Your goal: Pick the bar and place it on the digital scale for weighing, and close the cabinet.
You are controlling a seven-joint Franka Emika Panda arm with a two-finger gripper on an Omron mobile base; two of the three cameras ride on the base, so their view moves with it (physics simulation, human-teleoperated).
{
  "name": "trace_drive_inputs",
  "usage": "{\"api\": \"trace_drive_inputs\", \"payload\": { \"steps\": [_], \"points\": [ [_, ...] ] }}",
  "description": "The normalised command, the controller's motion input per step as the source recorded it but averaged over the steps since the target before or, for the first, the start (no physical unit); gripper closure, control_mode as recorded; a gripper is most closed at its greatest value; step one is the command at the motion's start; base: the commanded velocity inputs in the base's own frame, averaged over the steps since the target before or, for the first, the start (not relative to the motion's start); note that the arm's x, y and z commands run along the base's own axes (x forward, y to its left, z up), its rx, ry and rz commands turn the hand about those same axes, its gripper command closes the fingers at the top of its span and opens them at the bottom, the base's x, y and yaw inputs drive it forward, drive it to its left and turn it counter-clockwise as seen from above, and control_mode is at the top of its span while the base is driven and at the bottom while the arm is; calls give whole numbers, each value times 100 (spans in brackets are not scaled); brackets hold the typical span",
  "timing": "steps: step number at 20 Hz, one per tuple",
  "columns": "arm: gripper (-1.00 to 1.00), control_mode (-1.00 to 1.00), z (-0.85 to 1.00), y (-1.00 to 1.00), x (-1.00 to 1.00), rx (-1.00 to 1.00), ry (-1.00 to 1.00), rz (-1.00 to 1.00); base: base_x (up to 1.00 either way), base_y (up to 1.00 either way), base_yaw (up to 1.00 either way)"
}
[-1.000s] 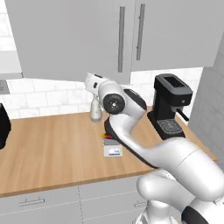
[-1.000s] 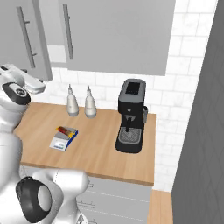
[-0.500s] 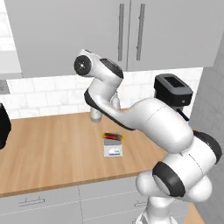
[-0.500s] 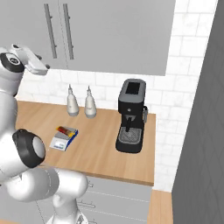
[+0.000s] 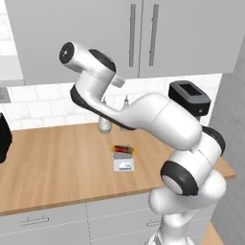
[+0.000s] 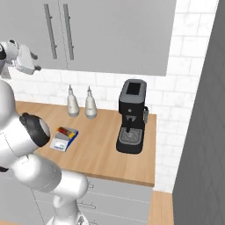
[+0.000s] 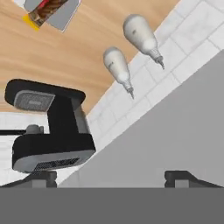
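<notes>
The bar (image 5: 123,149), yellow-orange with a red-brown middle, lies on top of the small digital scale (image 5: 123,163) in the middle of the wooden counter. It also shows in the right base view as bar (image 6: 66,131) on scale (image 6: 61,141), and in the hand view as bar (image 7: 46,9) on scale (image 7: 64,17). The grey cabinet (image 5: 182,33) hangs above with both doors flush. My gripper (image 7: 111,178) is open and holds nothing. It is raised just under the cabinet's lower edge (image 7: 175,131), well above the scale. From the right, the gripper (image 6: 30,65) sits at the far left.
Two white bottles (image 5: 104,122) (image 6: 90,103) stand against the tiled wall behind the scale. A black coffee machine (image 6: 132,116) is on the counter's right end. A dark appliance (image 5: 2,139) sits at the left edge. Drawers (image 5: 43,222) run below the counter.
The arm has swung up and to the left, lifting the hand toward the cabinet's underside. The bar and scale have stayed put.
</notes>
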Motion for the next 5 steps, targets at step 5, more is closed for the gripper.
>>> {"api": "trace_drive_inputs", "payload": {
  "steps": [5],
  "points": [
    [-100, -100, -65, -99, 60, 67, -42, 8, 0, 0, 0]
  ]
}}
